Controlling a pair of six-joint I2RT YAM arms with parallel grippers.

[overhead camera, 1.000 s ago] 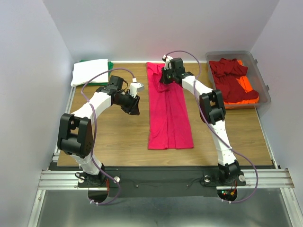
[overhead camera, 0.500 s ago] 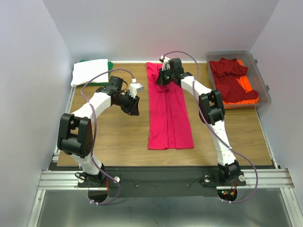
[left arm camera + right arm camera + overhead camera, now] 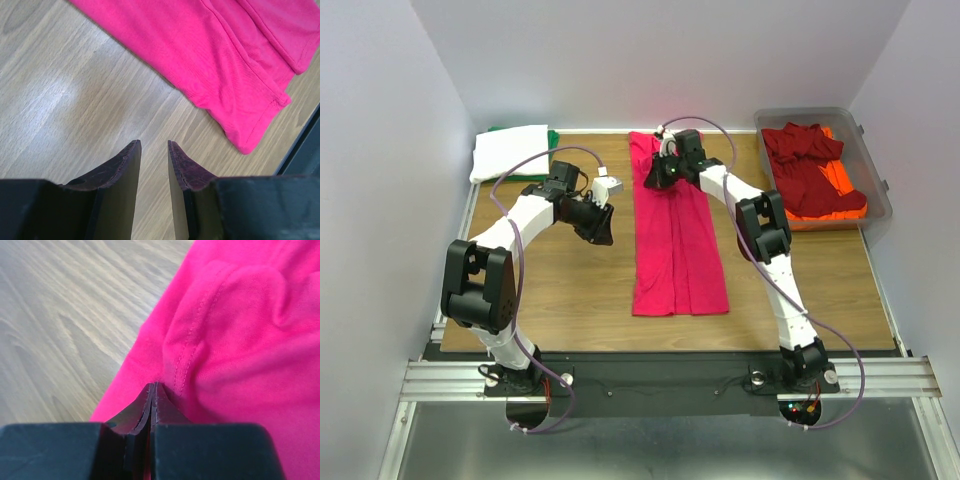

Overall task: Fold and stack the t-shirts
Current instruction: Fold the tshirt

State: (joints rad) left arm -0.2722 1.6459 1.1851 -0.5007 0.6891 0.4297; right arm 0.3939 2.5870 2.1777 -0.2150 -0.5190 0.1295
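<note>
A bright pink t-shirt [image 3: 678,240] lies folded into a long strip down the middle of the table. My right gripper [image 3: 658,178] is shut at the shirt's far end, near its left edge. In the right wrist view its tips [image 3: 153,385] rest against the pink t-shirt [image 3: 240,340] just behind a bunched, stitched fold, with no cloth showing between them. My left gripper [image 3: 601,230] hovers over bare wood left of the shirt. Its jaws [image 3: 153,142] stand partly open and empty, with the pink t-shirt [image 3: 225,65] ahead of them.
A folded white t-shirt [image 3: 510,152] lies on a green one [image 3: 553,138] at the far left corner. A clear grey bin [image 3: 880,190] at the far right holds a dark red t-shirt [image 3: 805,160] and an orange one [image 3: 842,205].
My right gripper has slid leftward and a little nearer across the far end of the pink shirt, staying shut. The left arm has not moved.
</note>
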